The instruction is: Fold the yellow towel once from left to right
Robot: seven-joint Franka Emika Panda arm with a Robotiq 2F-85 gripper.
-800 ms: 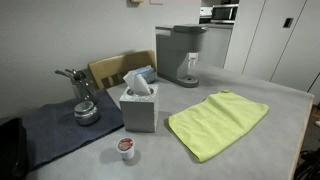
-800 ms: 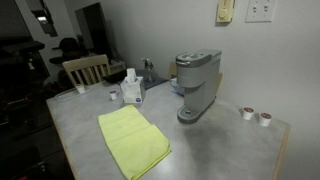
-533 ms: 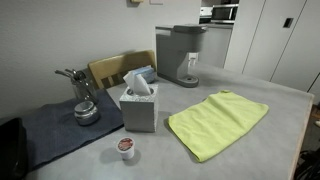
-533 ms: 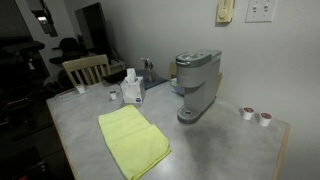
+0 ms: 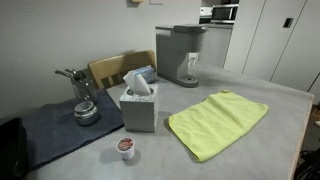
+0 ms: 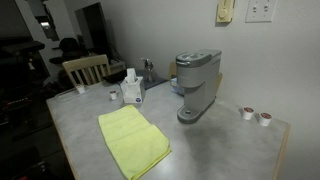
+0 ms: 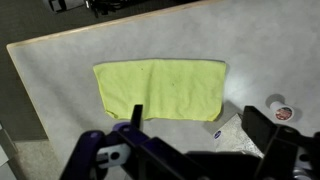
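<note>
Table (image 7: 265, 40): yellow towel (image 7: 160, 88) lies flat, centre of wrist view. Gripper (image 7: 195, 135) at bottom edge, jaws wide apart, empty. Advice: pinch a short-edge corner, lift low, lay across, match edges.

Grey speckled table (image 5: 262, 150), pretty uncluttered. The yellow towel (image 5: 218, 122) lies spread out flat on it in a single layer, roughly rectangular; in the wrist view (image 7: 160, 88) you can see bare tabletop all around it. Just beside the towel stands a tissue box (image 5: 139, 108) with a tissue poking out the top, not touching the towel. In front of the box there's a small coffee pod (image 5: 125, 147) sitting upright. A dark grey-blue mat (image 5: 55, 130) covers one end of the table next to the box. A coffee machine (image 5: 182, 55) stands further back, and in an exterior view two more pods (image 6: 256, 116) sit side by side past it, well apart from the towel.
</note>
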